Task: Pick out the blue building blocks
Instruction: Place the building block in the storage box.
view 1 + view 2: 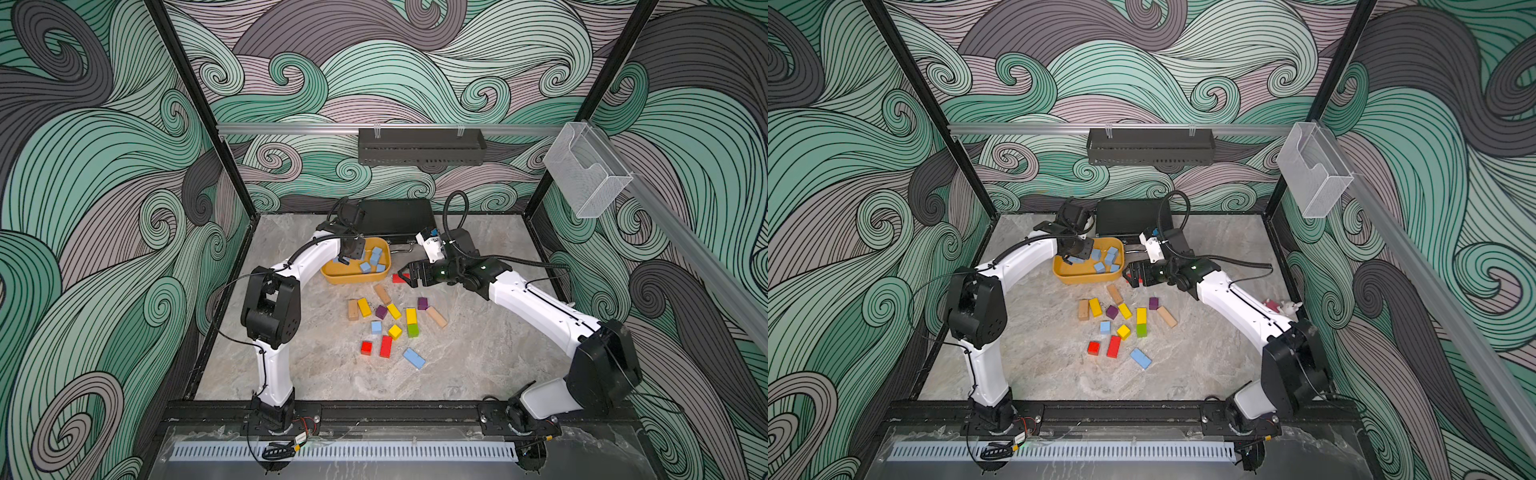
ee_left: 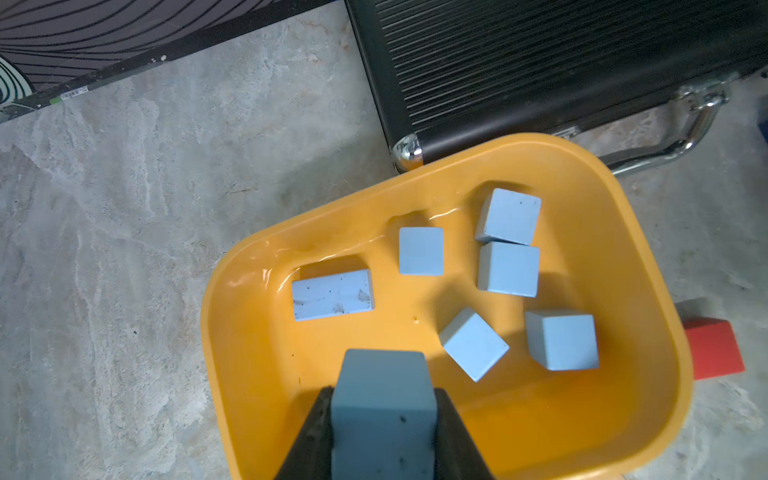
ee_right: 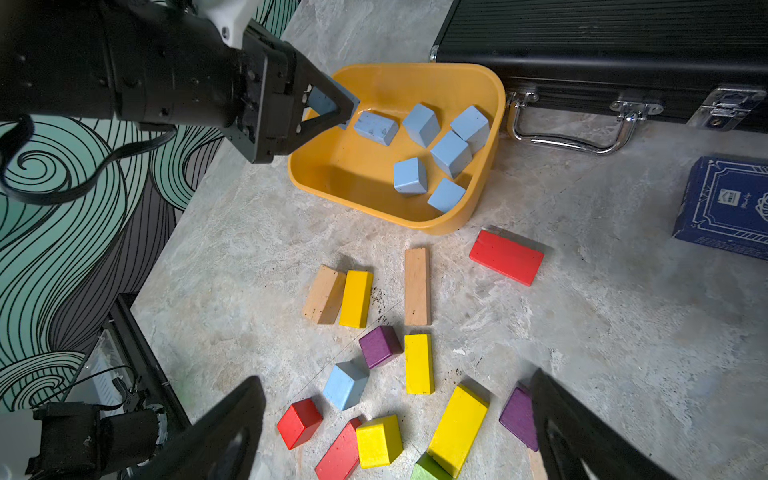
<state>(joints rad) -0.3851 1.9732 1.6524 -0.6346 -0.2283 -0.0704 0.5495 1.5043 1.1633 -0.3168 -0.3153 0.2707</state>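
Black case (image 3: 602,37) is parked right behind the yellow tub (image 3: 365,203); red brick (image 3: 506,257) is left just beside it, and tan block (image 3: 416,286), yellow block (image 3: 355,299) and purple cube (image 3: 379,346) are scattered out front.

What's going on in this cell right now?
The left gripper is shut on a blue block, holding it over the yellow bin, where six blue blocks lie. The right gripper hangs open beside the bin, holding nothing. A blue cube and a long blue brick lie on the table among the other coloured blocks, not yet picked.
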